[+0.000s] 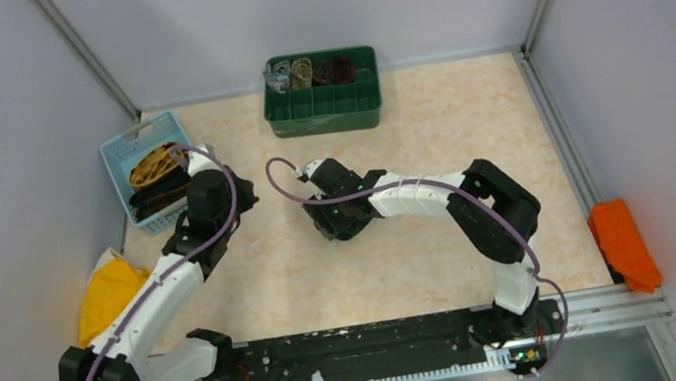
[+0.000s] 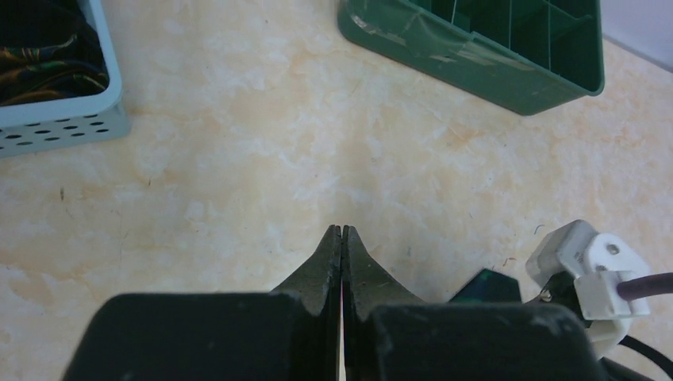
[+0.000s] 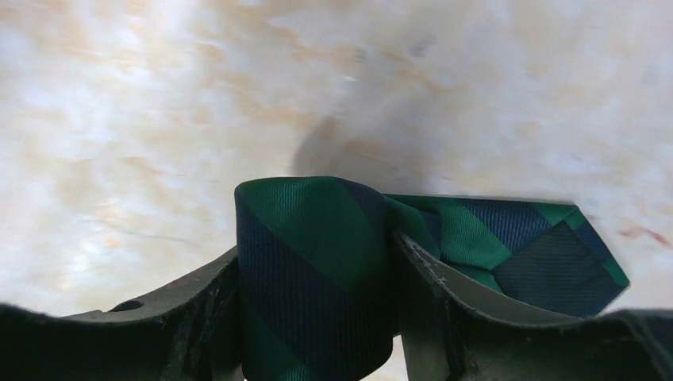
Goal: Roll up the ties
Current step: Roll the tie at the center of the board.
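Holding the roll firmly is what is asked at this step. The green tie [image 3: 309, 230] is found on the table [image 1: 442, 236], on the near side of the tray [image 1: 323, 117] and well apart from it. Most of it is already wound into a thick roll, which is pinched from both sides by the jaws of the right gripper [image 3: 315, 250]. Only the pointed tail [image 3: 555, 262] is left flat on the table, just beside the roll. The left gripper [image 2: 342, 238] is held over the table, nearer and to the left of the tray; its jaws are pressed together and nothing is kept between them.

The rolling is judged almost done. To do it well, the pinch should be kept on the middle of the roll, so that the inner turns are not pushed out like a cone. The pressure should be enough only to stop the layers from slipping, so that the roll is not crushed. The tail should be laid around the roll before it is lifted, otherwise it may be dragged and the roll loosened. Rolled ties [image 1: 311, 73] are seen in the far row of the tray, and more ties [image 1: 155, 177] in the basket [image 1: 118, 155] to its left.
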